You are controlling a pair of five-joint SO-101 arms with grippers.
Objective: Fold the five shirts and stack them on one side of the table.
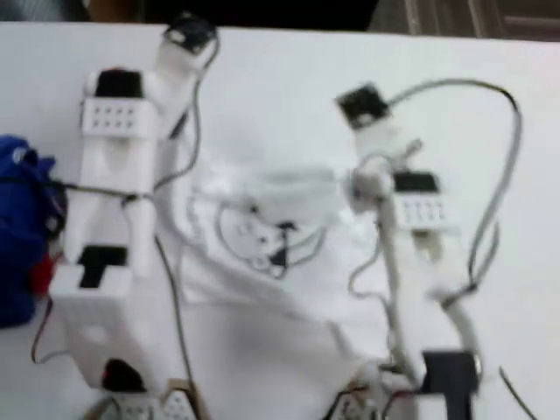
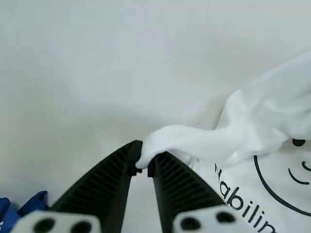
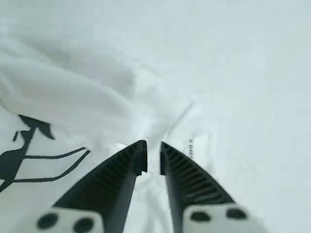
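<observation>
A white shirt (image 1: 262, 262) with a black line drawing lies rumpled in the middle of the table, between the two arms. My left gripper (image 2: 144, 162) is shut on a bunched fold of the white shirt (image 2: 194, 141) at its edge, with bare table beyond. My right gripper (image 3: 150, 158) has its fingers almost together, pinching thin fabric of the shirt (image 3: 73, 102) near a small label (image 3: 190, 145). The left arm (image 1: 114, 114) stands at the shirt's left and the right arm (image 1: 420, 210) at its right.
A pile of blue cloth (image 1: 19, 227) with a bit of red sits at the table's left edge, and a corner of the blue cloth (image 2: 19, 206) lies beside my left gripper. Cables (image 1: 499, 175) loop over the right arm. White table (image 1: 289, 79) stretches behind the shirt.
</observation>
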